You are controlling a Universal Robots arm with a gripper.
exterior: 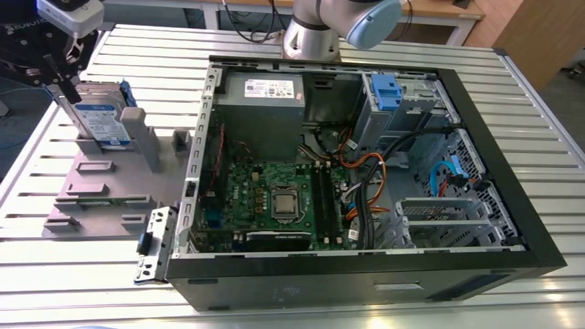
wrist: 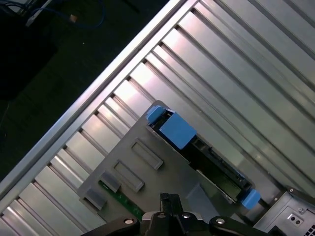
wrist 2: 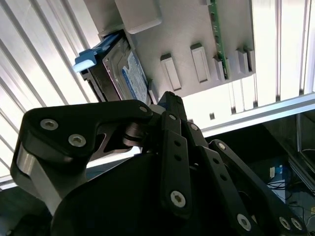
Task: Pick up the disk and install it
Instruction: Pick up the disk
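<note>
**Gripper poised at disk standing beside open computer**

The gripper hangs at the upper end of the disk, which stands on edge in a slot of a grey stand. It is outside the computer, toward the exterior view's left. The jaws are shut, not clamped on it.

The disk looks like a stiff metal slab, probably heavy for its size and unforgiving of knocks. Its bare faces are likely slippery. The sensible hold appears to be across the two flat faces at the exposed upper part, above the slot. The blue plastic frame along its edges would probably flex under a pinch.

There is one disk, one gripper and one stand, the stand on the slatted metal surface.

Just beside the stand, toward the exterior view's right, lies one computer case, opened on its side with one green circuit board on its floor. At the far end of the case sit one grey metal box with a white sticker and one blue plastic bracket in the drive bay. Beyond them stands the arm's base
</note>
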